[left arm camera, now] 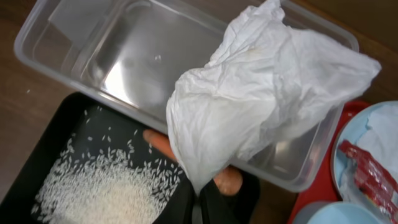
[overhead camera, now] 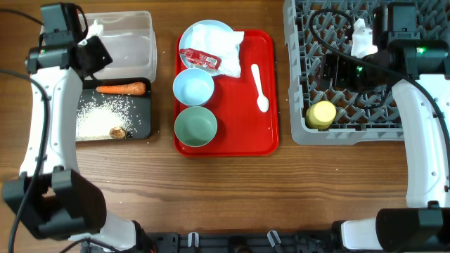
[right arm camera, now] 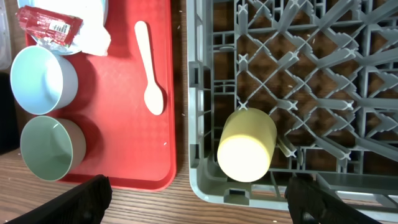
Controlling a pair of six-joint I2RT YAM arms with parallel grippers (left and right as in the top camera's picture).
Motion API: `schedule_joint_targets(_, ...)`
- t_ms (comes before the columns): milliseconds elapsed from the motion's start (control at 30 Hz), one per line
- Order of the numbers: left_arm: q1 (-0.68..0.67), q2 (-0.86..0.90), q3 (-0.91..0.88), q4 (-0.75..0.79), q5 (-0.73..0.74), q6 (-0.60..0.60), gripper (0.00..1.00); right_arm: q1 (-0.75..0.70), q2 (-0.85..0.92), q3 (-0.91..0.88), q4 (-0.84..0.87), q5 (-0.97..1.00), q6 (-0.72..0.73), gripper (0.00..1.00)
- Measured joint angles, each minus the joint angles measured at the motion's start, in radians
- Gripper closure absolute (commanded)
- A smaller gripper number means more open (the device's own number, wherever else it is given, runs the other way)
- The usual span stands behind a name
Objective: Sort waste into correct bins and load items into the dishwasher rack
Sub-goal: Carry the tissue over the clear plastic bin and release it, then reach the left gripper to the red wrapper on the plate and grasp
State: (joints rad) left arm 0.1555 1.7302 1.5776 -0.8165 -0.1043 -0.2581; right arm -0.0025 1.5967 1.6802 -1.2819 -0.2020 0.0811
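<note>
Over the clear bin's (left arm camera: 118,68) near rim, my left gripper (left arm camera: 208,196) pinches a napkin (left arm camera: 267,93) that may drop onto the rice (left arm camera: 106,190) if released early; right gripper (right arm camera: 199,202) gapes empty.

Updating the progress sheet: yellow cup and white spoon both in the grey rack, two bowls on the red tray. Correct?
Not quite. Only the yellow cup is in the grey rack. The white spoon lies on the red tray, as the right wrist view shows. The pale blue bowl and mint-green bowl are on the tray, as you said.
</note>
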Motion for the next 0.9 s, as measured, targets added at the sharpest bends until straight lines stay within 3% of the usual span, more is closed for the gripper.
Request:
schedule_joint_targets(100,-0.001,0.047,-0.001,0.101,0.000,-0.006,0.39,0.000,0.000,0.000,0.000,0.000,0.000,0.07)
schedule_joint_targets(167,-0.001,0.082,-0.001,0.166,0.000,-0.007,0.14,0.000,0.000,0.000,0.000,0.000,0.000,0.07)
schedule_joint_targets(200,-0.001,0.103,-0.002,0.201,0.000,-0.008,0.07,0.000,0.000,0.000,0.000,0.000,0.000,0.07)
schedule_joint_targets(433,-0.001,0.168,-0.002,0.295,0.000,-0.014,0.01,0.000,0.000,0.000,-0.003,0.000,0.000,0.07)
schedule_joint_targets(567,-0.001,0.168,-0.002,0.308,0.014,-0.010,0.03,0.000,0.000,0.000,-0.003,0.000,0.000,0.07)
schedule_joint_targets(700,-0.012,0.167,-0.002,0.311,0.118,0.045,0.06,0.000,0.000,0.000,0.000,0.000,0.000,0.07)
schedule_joint_targets(900,-0.180,0.167,-0.002,0.354,0.162,0.114,0.05,0.000,0.000,0.000,0.008,0.000,0.000,0.07)
